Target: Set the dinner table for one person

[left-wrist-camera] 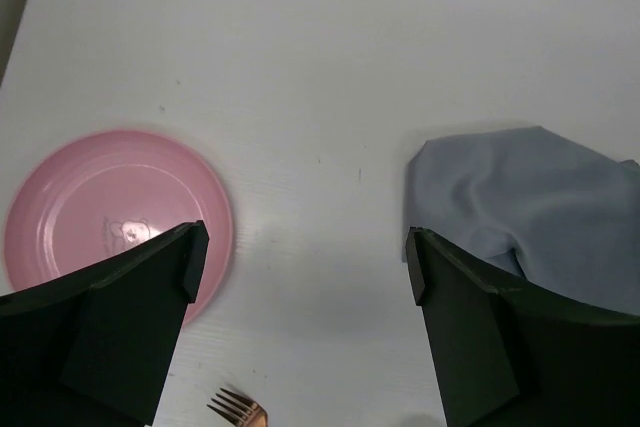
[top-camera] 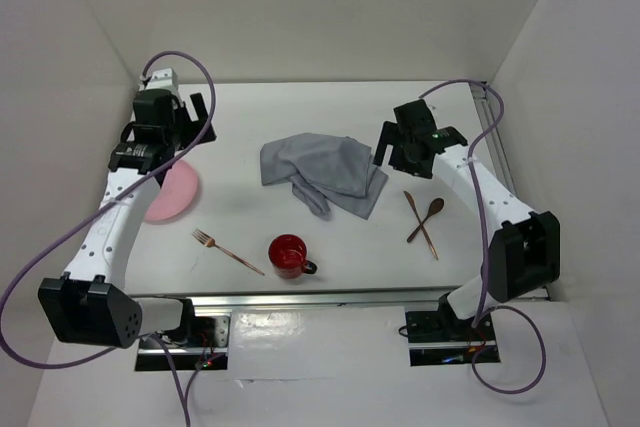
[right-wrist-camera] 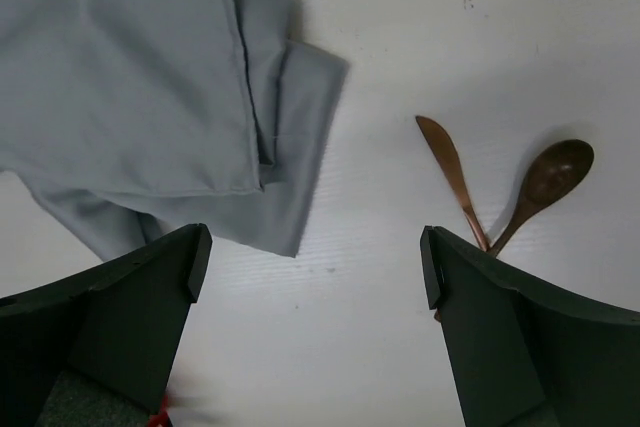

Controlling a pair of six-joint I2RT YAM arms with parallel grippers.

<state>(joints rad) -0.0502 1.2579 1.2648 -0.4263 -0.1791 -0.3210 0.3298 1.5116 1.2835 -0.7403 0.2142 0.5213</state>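
Left wrist view: left gripper point(left-wrist-camera: 305, 257) stands with jaws spread wide. Nothing is between them and nothing touches them. It hangs above bare surface of the dinner table point(top-camera: 240, 137), between the pink plate point(left-wrist-camera: 110, 207) and the grey cloth point(left-wrist-camera: 520, 197).

Right wrist view: right gripper point(right-wrist-camera: 315, 252) is likewise fully spread and carries nothing. Bare tabletop lies below it, between the cloth's folded corner and the knife point(right-wrist-camera: 450, 172), which is crossed with the spoon point(right-wrist-camera: 545, 182).

Top external view, positions:
- The plate lies close to the left edge, partly hidden under the left arm.
- The cloth lies crumpled at mid-table, well apart from the plate.
- The fork point(top-camera: 228, 251) and the red mug point(top-camera: 288, 255) lie near the near edge, just beside each other but not touching.
- The knife and spoon lie toward the right edge, near the cloth's right corner but apart from it.

Open room:
- White surface shows in a broad strip along the far edge behind the cloth.
- A second gap runs between the plate and the cloth.
- A narrower gap lies between the cloth and the mug.
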